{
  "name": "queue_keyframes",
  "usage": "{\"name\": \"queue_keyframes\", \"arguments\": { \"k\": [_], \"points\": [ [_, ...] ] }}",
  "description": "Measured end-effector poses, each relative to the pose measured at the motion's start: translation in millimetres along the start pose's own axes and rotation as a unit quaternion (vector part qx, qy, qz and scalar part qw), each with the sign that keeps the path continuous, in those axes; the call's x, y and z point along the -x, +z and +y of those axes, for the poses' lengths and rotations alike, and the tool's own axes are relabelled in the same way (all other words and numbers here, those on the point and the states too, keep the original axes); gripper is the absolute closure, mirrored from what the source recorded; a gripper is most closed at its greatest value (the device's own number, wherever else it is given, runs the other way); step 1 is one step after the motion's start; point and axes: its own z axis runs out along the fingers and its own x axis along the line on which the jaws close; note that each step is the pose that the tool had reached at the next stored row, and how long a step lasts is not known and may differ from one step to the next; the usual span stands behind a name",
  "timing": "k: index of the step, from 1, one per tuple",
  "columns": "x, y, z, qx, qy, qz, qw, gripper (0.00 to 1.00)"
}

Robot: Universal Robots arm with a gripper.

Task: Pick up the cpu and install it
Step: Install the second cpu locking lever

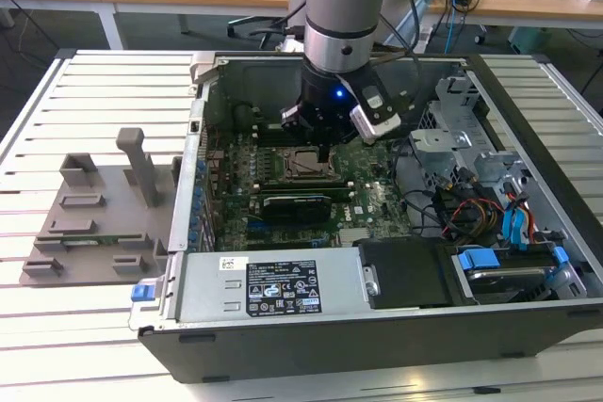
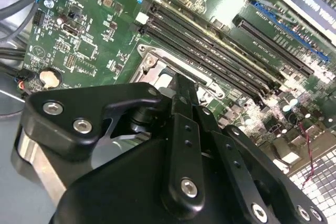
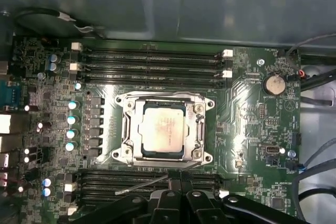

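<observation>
At centre of the first wrist view the cpu point(image 3: 163, 131) sits in its socket frame point(image 3: 164, 129) (apparently seated), so the claw point(image 3: 178, 199), fingers pressed together and empty, hangs beside it.

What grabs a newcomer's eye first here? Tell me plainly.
The robot arm reaching down into the open computer case, its claw hanging just above the middle of the green circuit board. In the first wrist view, the shiny square cpu sits inside its metal socket frame. A grey plastic tray lies at the exterior view's left.
</observation>
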Motion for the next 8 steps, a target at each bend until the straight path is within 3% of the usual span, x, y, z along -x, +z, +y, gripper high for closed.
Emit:
{"name": "queue_keyframes", "arguments": {
  "k": [1,3,8],
  "points": [
    [-0.9,0.3,-4.6,0.0077,0.0,-0.0004,1.0,0.89],
    [-3.7,1.3,-11.3,0.0189,0.0,-0.0009,0.9998,0.89],
    [-12.3,4.7,-18.5,0.0288,0.0,-0.0013,0.9996,0.89]
  ]
}}
